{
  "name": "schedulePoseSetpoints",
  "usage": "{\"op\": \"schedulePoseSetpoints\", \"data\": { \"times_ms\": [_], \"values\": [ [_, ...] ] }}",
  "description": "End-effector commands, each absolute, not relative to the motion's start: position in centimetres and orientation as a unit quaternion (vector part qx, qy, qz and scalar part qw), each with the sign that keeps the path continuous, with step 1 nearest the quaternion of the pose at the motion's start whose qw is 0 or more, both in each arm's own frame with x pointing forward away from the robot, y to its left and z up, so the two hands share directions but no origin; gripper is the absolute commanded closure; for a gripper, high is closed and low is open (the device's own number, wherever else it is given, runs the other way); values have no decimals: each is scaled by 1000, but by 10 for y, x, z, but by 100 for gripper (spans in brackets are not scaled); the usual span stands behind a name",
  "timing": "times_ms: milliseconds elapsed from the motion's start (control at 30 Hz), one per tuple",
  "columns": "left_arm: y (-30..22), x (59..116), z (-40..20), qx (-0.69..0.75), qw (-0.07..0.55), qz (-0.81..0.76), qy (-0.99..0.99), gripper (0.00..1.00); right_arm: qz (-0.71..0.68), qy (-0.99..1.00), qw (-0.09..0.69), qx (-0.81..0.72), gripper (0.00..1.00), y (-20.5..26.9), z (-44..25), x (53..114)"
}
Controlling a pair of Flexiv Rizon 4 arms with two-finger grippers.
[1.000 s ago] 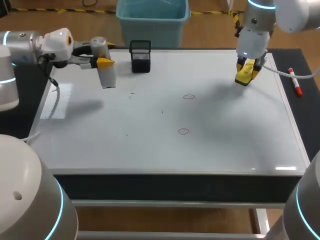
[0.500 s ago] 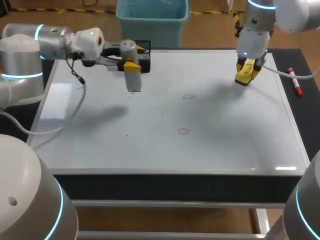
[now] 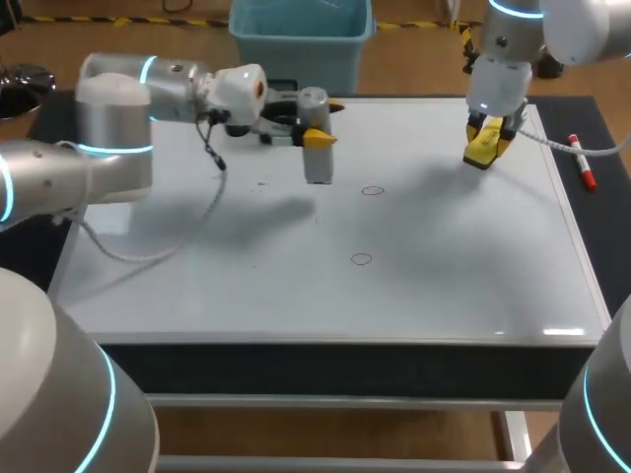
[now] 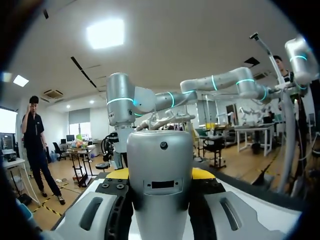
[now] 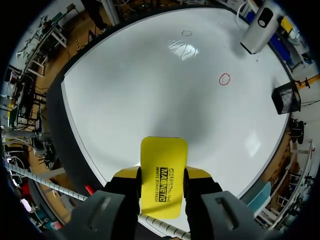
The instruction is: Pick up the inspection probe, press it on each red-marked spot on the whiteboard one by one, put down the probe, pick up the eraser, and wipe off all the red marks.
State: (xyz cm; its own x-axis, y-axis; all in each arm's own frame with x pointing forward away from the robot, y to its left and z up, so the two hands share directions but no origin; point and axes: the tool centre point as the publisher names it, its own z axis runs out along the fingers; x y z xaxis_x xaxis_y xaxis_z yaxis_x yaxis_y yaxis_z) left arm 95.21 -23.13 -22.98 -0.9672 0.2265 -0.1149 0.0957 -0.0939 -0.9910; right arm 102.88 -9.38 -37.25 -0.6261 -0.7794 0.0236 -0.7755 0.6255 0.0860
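One whiteboard (image 3: 444, 296) is filling the frame, bearing two red marks: an upper mark (image 3: 372, 190) at centre and a lower mark (image 3: 361, 259) just below. One inspection probe (image 3: 315, 148), one yellow eraser (image 5: 163, 170), one red marker (image 3: 584, 169) at right and one black mesh holder (image 5: 286, 98) are showing.

A white whiteboard (image 3: 444, 286) bears two thin red ring marks (image 3: 372, 190), the probe (image 3: 315, 153) is silver-grey, the eraser (image 3: 483, 148) bright yellow with black lettering, the mesh holder (image 5: 286, 100) black, and the marker (image 3: 582, 163) white with a red end on the black table (image 3: 608, 207).
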Motion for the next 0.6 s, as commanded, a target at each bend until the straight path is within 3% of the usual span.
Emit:
{"op": "schedulePoseSetpoints", "data": {
  "times_ms": [33, 600],
  "values": [
    [-260, 974, -238, -150, 67, 733, -661, 100, -32, -901, 30, 432, 100, -94, -372, 1029],
    [-309, 972, -252, -160, 97, 729, -659, 100, -32, -901, 30, 432, 100, -94, -372, 1029]
  ]
}}
